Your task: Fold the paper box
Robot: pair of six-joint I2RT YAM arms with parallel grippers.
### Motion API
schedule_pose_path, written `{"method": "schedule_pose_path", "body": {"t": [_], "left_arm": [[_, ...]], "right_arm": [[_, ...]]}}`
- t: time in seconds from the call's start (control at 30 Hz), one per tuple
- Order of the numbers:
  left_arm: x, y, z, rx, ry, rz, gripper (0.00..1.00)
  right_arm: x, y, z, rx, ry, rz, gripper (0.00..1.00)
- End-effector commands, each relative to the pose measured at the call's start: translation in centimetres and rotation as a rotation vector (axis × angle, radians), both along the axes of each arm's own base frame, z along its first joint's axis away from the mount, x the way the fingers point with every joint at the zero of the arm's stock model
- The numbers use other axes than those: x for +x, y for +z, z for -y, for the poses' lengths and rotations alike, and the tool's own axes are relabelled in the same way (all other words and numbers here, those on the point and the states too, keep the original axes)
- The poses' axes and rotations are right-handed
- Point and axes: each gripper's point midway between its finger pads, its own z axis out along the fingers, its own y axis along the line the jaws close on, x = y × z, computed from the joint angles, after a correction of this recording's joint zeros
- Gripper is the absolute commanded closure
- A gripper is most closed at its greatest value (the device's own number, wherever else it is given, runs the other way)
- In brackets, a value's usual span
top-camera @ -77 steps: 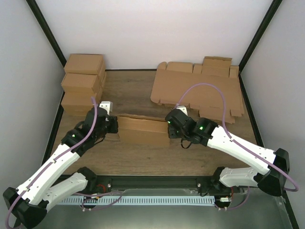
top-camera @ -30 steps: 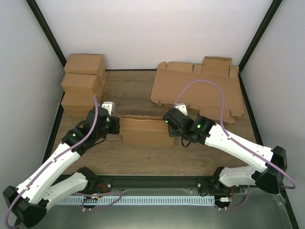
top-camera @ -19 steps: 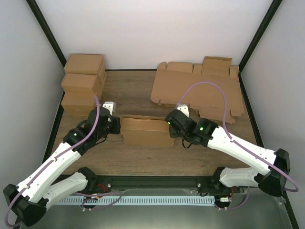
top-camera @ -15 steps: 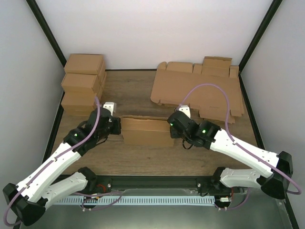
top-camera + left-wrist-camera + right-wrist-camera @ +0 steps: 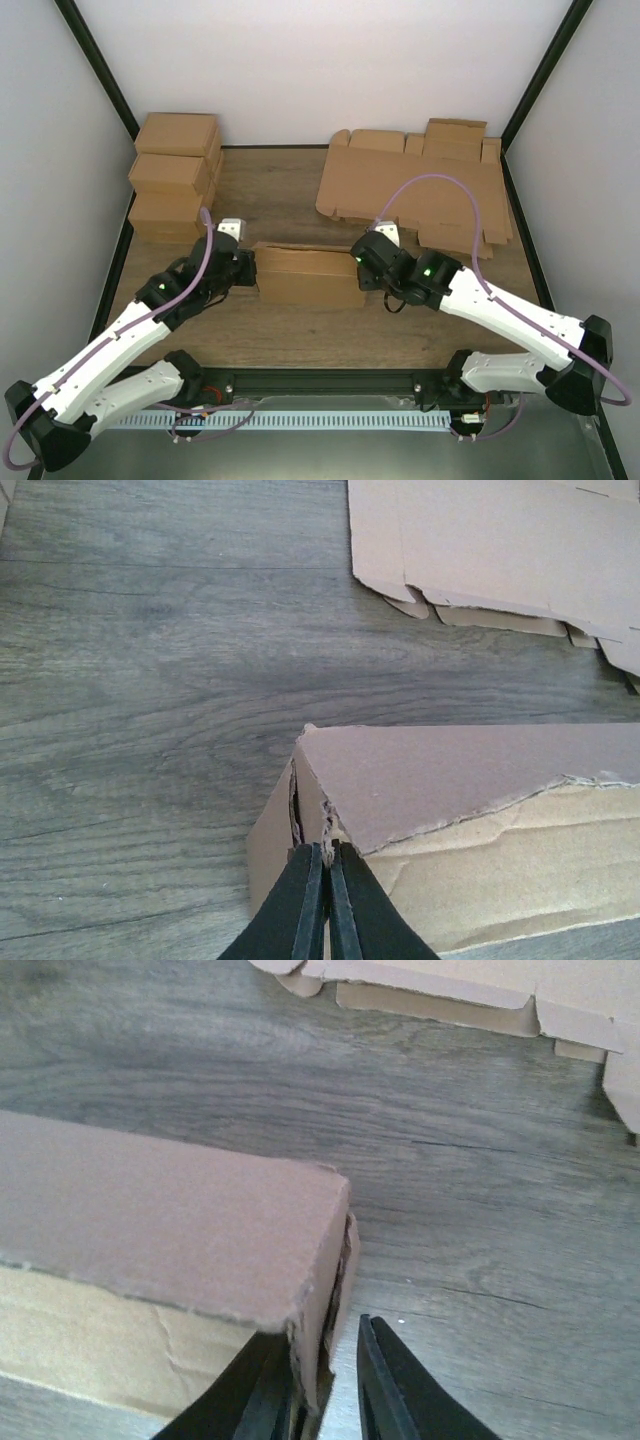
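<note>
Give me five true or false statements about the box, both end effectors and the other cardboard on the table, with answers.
1. The left end effector is shut on the box's left end. True.
2. The right end effector is clamped shut. False: its fingers stand apart, straddling the box's right end wall.
3. Flat blanks lie at the table's far right. True.
4. The box rests on the blanks. False: it lies on bare table, apart from them.
5. Cartons sit far left. True.

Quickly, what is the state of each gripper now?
Left gripper: closed, pinching the left end of the paper box.
Right gripper: slightly open around the box's right end wall, not clamping it.
</note>
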Motion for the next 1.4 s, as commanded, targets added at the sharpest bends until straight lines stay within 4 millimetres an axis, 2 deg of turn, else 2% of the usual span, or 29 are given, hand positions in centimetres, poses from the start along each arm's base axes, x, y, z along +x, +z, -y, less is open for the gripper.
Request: {"method": "schedule_pose_path", "body": {"t": [0.0, 0.07, 0.13, 0.2, 0.47, 0.6, 0.7, 0.73, 0.77, 0.93, 1.1, 1.13, 1.37], "left_arm": [[-0.9, -1.6, -0.5, 0.062, -0.008, -0.067, 0.96], [-0.9, -1.5, -0.6, 0.072, -0.008, -0.066, 0.96], [-0.8, -1.3, -0.6, 0.072, -0.008, -0.063, 0.96], [-0.8, -1.2, -0.6, 0.07, -0.009, -0.061, 0.96], [-0.9, -0.9, -0.4, 0.06, -0.013, -0.057, 0.96], [-0.9, -1.0, -0.4, 0.058, -0.016, -0.061, 0.96], [-1.0, -1.0, -0.4, 0.058, -0.016, -0.062, 0.96], [-0.9, -0.9, -0.4, 0.057, -0.015, -0.06, 0.96], [-0.9, -0.9, -0.4, 0.056, -0.016, -0.058, 0.96], [-0.9, -0.8, -0.3, 0.052, -0.018, -0.058, 0.96], [-1.0, -0.8, -0.3, 0.052, -0.019, -0.058, 0.96], [-1.0, -0.9, -0.4, 0.055, -0.018, -0.06, 0.96], [-1.0, -0.8, -0.4, 0.054, -0.016, -0.056, 0.96]], "right_arm": [[-0.7, 1.1, 1.5, -0.096, 0.006, -0.03, 0.78], [-0.5, 2.2, 1.3, -0.089, 0.008, -0.011, 0.73], [-0.4, 3.0, 1.1, -0.075, 0.017, 0.001, 0.61], [-0.3, 3.6, 0.7, -0.055, 0.034, 0.008, 0.54], [-0.7, 5.5, -0.4, 0.025, 0.104, 0.04, 0.41], [-0.4, 6.4, 0.0, 0.032, 0.102, 0.064, 0.18], [-0.1, 7.3, 0.1, 0.05, 0.116, 0.082, 0.08], [-0.1, 7.4, 0.1, 0.056, 0.124, 0.089, 0.01], [-0.1, 7.6, 0.0, 0.062, 0.136, 0.097, 0.0], [0.2, 7.3, 0.3, 0.086, 0.138, 0.105, 0.0], [0.7, 7.8, 0.5, 0.108, 0.129, 0.123, 0.38], [0.8, 8.0, 0.5, 0.112, 0.13, 0.127, 0.42], [0.8, 6.7, 0.3, 0.077, 0.145, 0.081, 0.46]]}}
